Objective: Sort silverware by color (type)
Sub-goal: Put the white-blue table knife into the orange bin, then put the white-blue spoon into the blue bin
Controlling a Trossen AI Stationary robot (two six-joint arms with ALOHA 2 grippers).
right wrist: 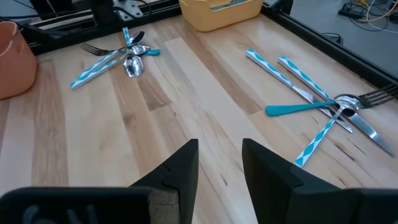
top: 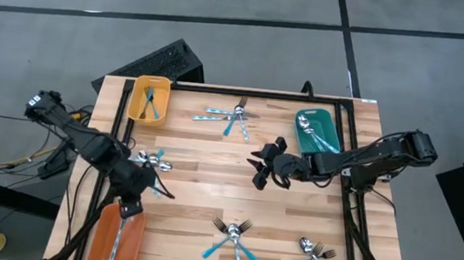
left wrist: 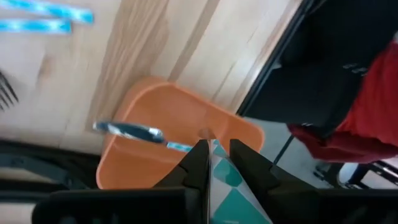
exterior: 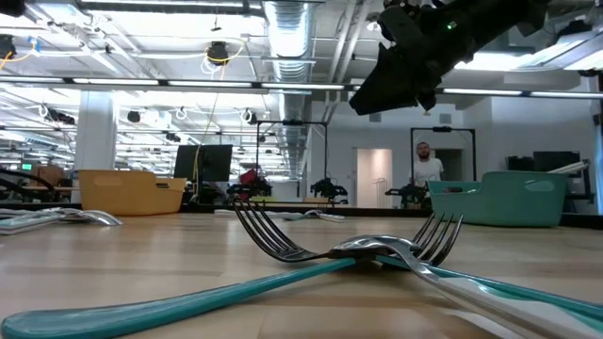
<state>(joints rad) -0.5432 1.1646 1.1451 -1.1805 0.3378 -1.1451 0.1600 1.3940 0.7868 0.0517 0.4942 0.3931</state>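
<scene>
My left gripper point(top: 128, 209) hangs over the near-left orange tray point(top: 101, 245) and is shut on a piece of silverware with a teal-and-white patterned handle point(left wrist: 221, 182); its head is hidden. A knife point(left wrist: 127, 130) lies in the orange tray point(left wrist: 149, 99). My right gripper point(top: 264, 169) is open and empty above the table's middle point(right wrist: 217, 158). Loose silverware lies in heaps at the far middle point(top: 233, 117), left point(top: 150, 161), near middle point(top: 234, 237) and near right point(top: 314, 256). My left gripper pinches the patterned handle point(left wrist: 219, 168) between its two fingers point(left wrist: 200, 163), coming from above and pointing down at the orange tray. The handle runs back between the fingers. The fingers hide its lower end, so whether it touches the tray cannot be told.
A yellow tray point(top: 138, 87) at the far left holds blue-handled pieces. A teal tray point(top: 299, 141) at the far right holds spoons point(top: 323, 140). A black frame point(top: 353, 201) runs along the table's sides. Bare wood lies between the heaps. In the low view, crossed forks point(exterior: 358, 250) lie close.
</scene>
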